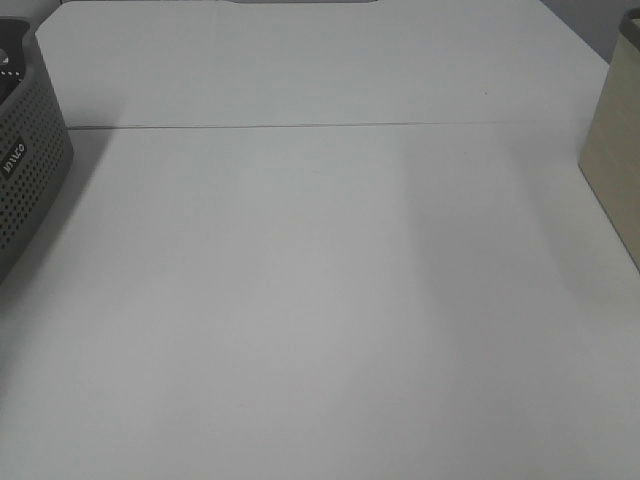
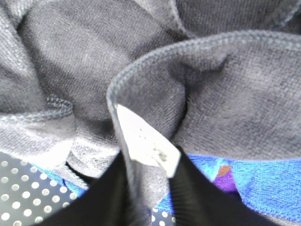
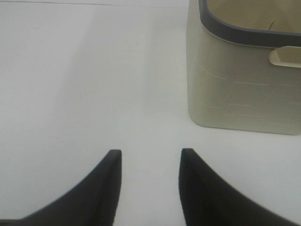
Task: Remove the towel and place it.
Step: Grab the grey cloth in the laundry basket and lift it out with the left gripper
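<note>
My high camera looks steeply down on the white table (image 1: 320, 300), catching the grey basket (image 1: 30, 170) at 9 o'clock and the beige basket (image 1: 615, 140) at 3 o'clock. My left wrist camera sits just behind my left gripper (image 2: 150, 188), so close that the towel (image 2: 94, 52) fills its frame, partly blurred. My right wrist camera rides low, facing past my right gripper (image 3: 149, 153) across the table toward the nearby beige basket. It shares both with the high view.
</note>
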Robot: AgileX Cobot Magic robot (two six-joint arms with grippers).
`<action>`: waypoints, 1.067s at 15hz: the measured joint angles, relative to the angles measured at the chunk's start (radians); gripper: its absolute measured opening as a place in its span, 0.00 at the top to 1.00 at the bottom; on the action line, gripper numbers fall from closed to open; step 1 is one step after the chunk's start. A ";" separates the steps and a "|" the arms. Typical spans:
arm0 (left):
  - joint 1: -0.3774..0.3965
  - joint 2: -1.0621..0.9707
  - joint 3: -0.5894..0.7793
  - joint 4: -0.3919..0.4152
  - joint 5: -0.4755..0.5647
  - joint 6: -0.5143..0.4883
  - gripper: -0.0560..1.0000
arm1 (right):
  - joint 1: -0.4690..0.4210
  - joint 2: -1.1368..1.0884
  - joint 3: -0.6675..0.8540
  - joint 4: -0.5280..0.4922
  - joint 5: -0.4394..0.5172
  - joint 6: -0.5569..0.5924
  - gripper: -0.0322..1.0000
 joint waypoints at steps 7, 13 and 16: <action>0.000 0.000 0.000 0.012 -0.009 -0.001 0.76 | 0.000 0.000 0.000 0.000 0.000 0.000 0.57; 0.000 -0.032 0.000 0.031 -0.009 -0.061 0.95 | 0.000 0.000 0.000 0.000 0.000 0.000 0.57; 0.000 -0.149 -0.014 -0.019 0.032 -0.100 0.95 | 0.000 0.000 0.000 0.000 0.000 0.000 0.57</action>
